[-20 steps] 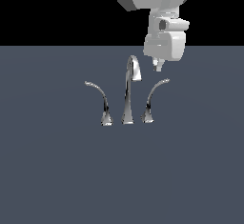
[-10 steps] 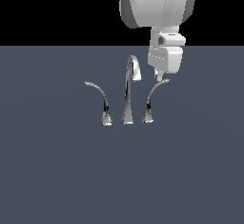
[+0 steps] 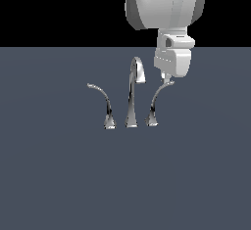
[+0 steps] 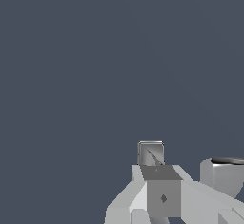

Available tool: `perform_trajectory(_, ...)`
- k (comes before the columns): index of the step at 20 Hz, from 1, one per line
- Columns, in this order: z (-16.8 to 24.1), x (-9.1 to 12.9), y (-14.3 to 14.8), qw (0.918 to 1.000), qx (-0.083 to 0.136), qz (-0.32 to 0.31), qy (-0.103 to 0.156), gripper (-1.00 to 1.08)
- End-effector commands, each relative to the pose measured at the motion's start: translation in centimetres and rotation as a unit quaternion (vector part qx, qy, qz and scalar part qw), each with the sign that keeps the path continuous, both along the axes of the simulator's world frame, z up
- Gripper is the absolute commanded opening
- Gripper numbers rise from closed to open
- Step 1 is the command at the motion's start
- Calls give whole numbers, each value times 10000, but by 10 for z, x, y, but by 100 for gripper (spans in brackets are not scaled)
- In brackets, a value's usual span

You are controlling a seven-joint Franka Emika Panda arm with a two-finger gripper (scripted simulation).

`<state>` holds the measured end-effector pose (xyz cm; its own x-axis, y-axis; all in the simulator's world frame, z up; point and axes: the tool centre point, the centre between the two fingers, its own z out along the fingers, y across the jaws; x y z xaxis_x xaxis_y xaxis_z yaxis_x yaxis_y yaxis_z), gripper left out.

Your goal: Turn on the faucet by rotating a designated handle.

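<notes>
The chrome faucet (image 3: 132, 99) stands mid-scene, its tall spout hooking over at the top. The handle (image 3: 155, 102) is the slim lever on the exterior view's right, arcing up and out to the right. My gripper (image 3: 167, 79) hangs right at the handle's upper tip, touching it or just above; the fingers look pressed together with nothing between them. In the wrist view the gripper (image 4: 162, 175) shows as one joined block. A small chrome square (image 4: 150, 152), which I take for the handle's base, lies just beyond the gripper. A chrome piece (image 4: 224, 173) sits to one side.
A mirror-image lever (image 3: 102, 99) arcs toward the exterior view's left, on the far side of the spout from my gripper. The faucet stands on a flat dark grey-blue surface (image 3: 63, 175). The white arm body (image 3: 164, 4) looms above the handle.
The arm has shifted slightly toward the exterior view's right, and the hand has come down from beside the spout's top to the handle's tip. The faucet's levers have not moved.
</notes>
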<state>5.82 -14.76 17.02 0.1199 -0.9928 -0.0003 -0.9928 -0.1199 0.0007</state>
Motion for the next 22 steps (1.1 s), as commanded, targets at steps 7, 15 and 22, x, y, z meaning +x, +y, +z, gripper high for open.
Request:
perform_trajectory(7, 0, -27, -16, 10000, -1, -6, -2, -100)
perform_trajectory(15, 0, -37, -6, 10000, 3, 32, -38, -100)
perform_trajectory(22, 0, -60, -5, 10000, 1, 10, -19, -100)
